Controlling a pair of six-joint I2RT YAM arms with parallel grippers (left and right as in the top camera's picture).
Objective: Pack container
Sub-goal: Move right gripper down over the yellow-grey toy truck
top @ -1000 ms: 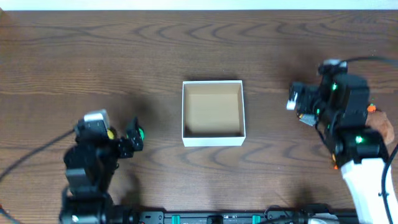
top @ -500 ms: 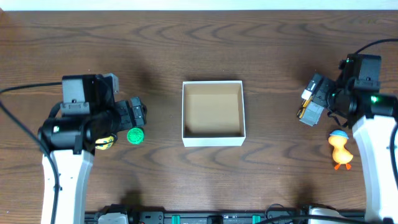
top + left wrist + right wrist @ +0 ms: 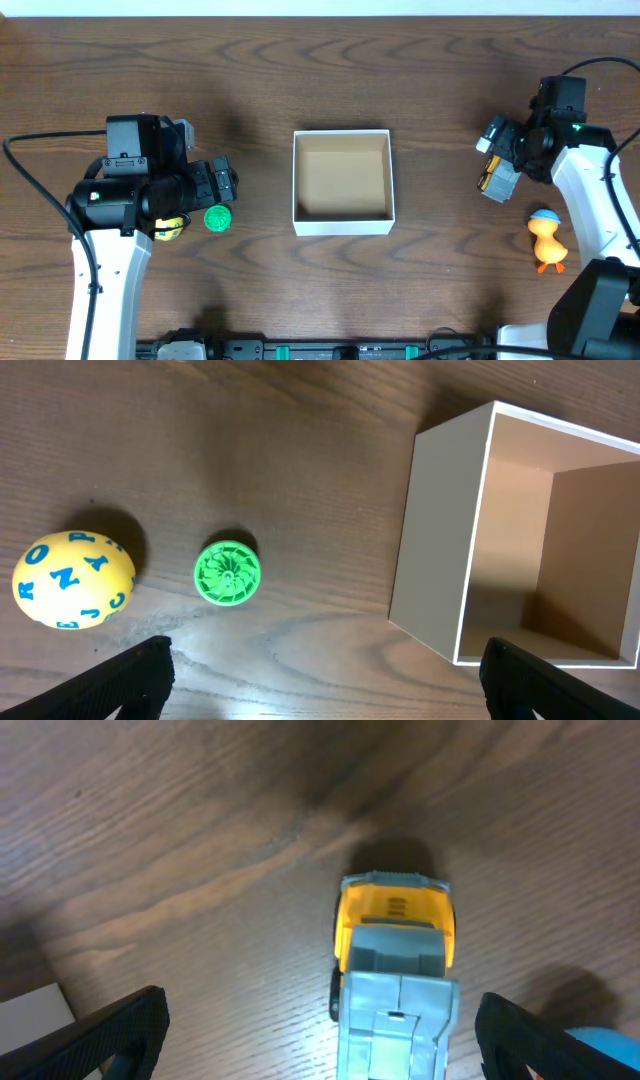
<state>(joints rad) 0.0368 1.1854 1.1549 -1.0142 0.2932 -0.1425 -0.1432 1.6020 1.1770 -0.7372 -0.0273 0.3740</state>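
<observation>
Overhead view: the left arm (image 3: 105,270) is recorded rising from the 7 o'clock edge of the table (image 3: 420,60), with the left gripper (image 3: 222,182) directed toward 3 o'clock and held at 9 o'clock from the container (image 3: 341,227), well apart from it. Its fingers (image 3: 140,672) are noted in the left wrist view as spread wide over bare wood. A green ribbed disc (image 3: 217,217) and a yellow ball (image 3: 170,229) printed with blue letters lie just beside each other below that gripper, untouched. The right arm (image 3: 590,200) is bent in from the 4 o'clock edge, and the right gripper (image 3: 497,152) is held above a yellow and grey toy truck (image 3: 395,960), with fingers (image 3: 135,1025) set apart on either side and no contact seen. A yellow duck (image 3: 546,240) stands at 5 o'clock from the truck. The container is placed at table centre: square, shallow, thin white walls, brown cardboard floor fully exposed, one inner side shaded.
</observation>
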